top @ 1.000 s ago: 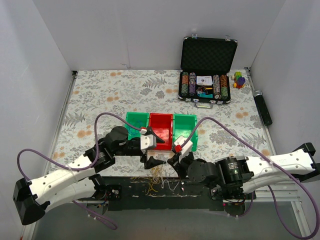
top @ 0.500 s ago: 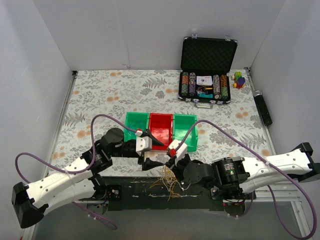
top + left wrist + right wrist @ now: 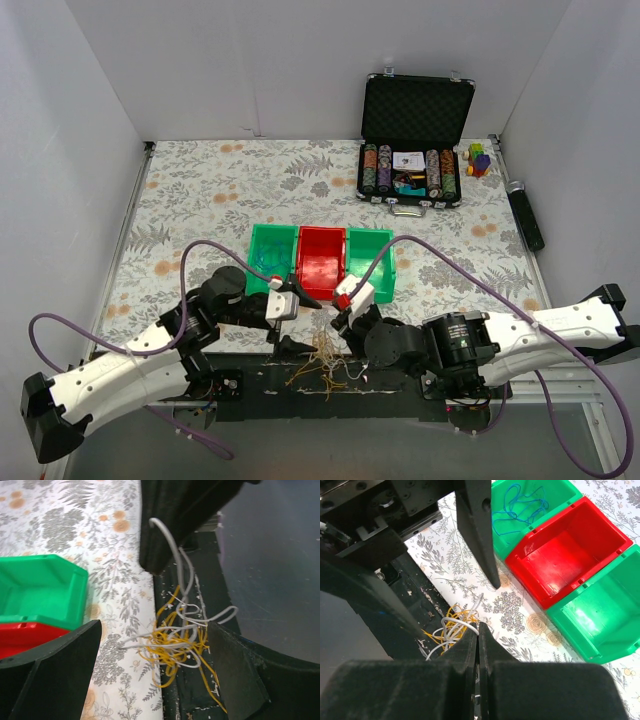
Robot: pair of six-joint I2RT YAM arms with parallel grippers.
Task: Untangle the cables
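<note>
Where the floral cloth [image 3: 200, 190] meets the black plate [image 3: 250, 385] at the table's 6 o'clock edge, the cables [image 3: 325, 355] lie in a loose tangle of yellow and white strands. The tangle sits at 6 o'clock from the red bin [image 3: 322, 262], partly on cloth, partly on plate.

Right gripper [image 3: 478, 630]: clenched, jaws pressed together. A white cable [image 3: 176, 552] is pinched at its tip. That strand rises from the tangle in a tall arc toward 12 o'clock in the left wrist view. The rest of the knot hangs slack below it.

Left gripper [image 3: 154, 630]: released, jaws spread wide. Its fingers [image 3: 55, 670] stand at 9 and 3 o'clock of the tangle and grasp nothing. Whether a stray white loop touches the 9 o'clock finger, cannot tell. From above, this gripper is at 10 o'clock of the tangle, just beside the right one.

Teal cable [image 3: 515, 505]: apart from the knot, lying in loose loops in the left green bin [image 3: 555, 492]. Red bin and right green bin [image 3: 372, 262] show bare floors.

Open case [image 3: 415, 130] stands at 1 o'clock on the table.
</note>
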